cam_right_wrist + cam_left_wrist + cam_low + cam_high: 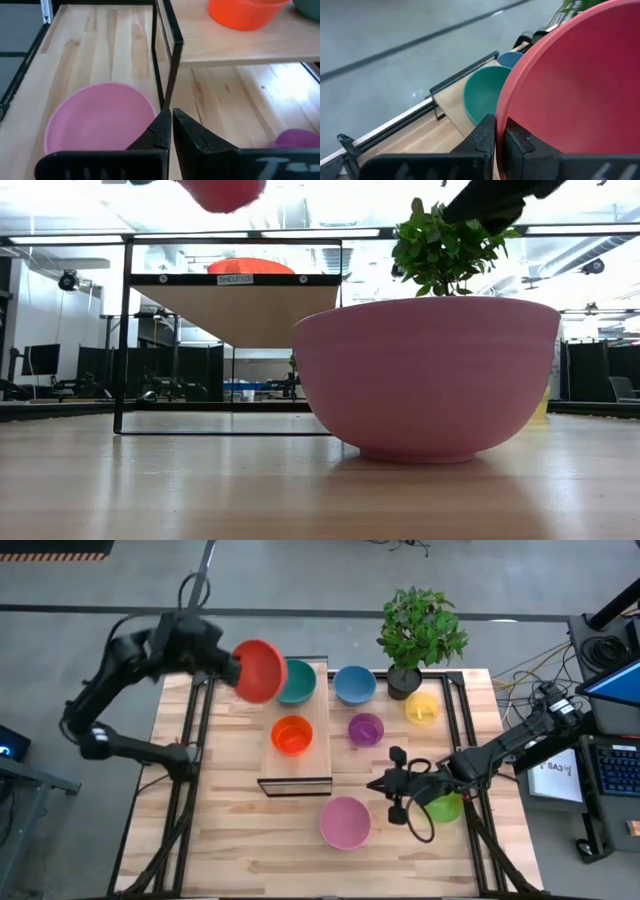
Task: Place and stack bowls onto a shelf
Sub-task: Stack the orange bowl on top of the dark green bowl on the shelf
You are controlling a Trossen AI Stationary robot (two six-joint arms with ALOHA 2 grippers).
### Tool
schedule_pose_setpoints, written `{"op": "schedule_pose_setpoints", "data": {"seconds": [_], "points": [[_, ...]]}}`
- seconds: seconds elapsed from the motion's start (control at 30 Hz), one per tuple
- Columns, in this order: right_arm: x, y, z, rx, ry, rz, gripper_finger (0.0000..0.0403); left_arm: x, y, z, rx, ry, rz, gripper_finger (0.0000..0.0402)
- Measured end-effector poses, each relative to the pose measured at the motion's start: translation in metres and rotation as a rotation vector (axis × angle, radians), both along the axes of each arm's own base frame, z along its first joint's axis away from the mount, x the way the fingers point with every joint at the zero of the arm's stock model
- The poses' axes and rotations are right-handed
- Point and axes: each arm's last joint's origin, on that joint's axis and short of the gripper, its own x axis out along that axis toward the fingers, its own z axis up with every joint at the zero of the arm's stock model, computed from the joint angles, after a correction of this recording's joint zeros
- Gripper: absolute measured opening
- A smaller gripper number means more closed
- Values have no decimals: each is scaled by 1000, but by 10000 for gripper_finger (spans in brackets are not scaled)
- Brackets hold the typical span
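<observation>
My left gripper (232, 665) is shut on the red bowl (260, 670) and holds it in the air over the far end of the shelf (322, 700), beside the teal bowl (300, 682) that stands on the plank. The orange bowl (292, 734) sits mid-shelf. On the table rest the blue (354, 684), purple (366, 728), yellow (422, 707) and pink (345, 822) bowls. The green bowl (445, 807) lies partly hidden under my right arm. My right gripper (378, 783) is shut and hovers to the right of the shelf's near end, touching nothing. My left gripper pinches the red bowl's rim (501, 117), with one finger (485, 132) on either face of the wall. It comes from the table's left. The bowl is lifted clear and tipped steeply on its side, above the teal bowl (482, 95).
A potted plant (420, 630) stands at the table's far edge, right of the blue bowl. In the low view the pink bowl (430, 375) fills the foreground, with the shelf's dark frame (124, 340) behind it. Bare table lies left of the shelf and along the near edge.
</observation>
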Motion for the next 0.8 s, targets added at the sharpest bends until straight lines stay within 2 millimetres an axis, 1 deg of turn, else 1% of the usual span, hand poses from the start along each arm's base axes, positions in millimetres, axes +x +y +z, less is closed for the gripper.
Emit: {"op": "schedule_pose_setpoints", "data": {"seconds": [0.17, 0.3, 0.4, 0.57, 0.7, 0.8], "points": [[-3, -2, 0, 6, -12, 0, 9, 13, 51, -7, -52, 95, 59, 0], [-4, -2, 1, 7, -15, 1, 9, 31, 78, -13, -93, 126, 40, 0], [-4, -2, 0, 6, -12, 2, 9, 45, 91, -16, -129, 156, 15, 0], [-5, -2, -1, 0, 7, 6, 9, 64, 110, -26, -219, 275, -1, 0], [-5, -2, -1, 3, 8, 10, 9, 76, 120, -32, -256, 333, -17, 0], [-5, -2, -1, 7, 11, 6, 9, 81, 125, -32, -263, 342, -19, 0]]}}
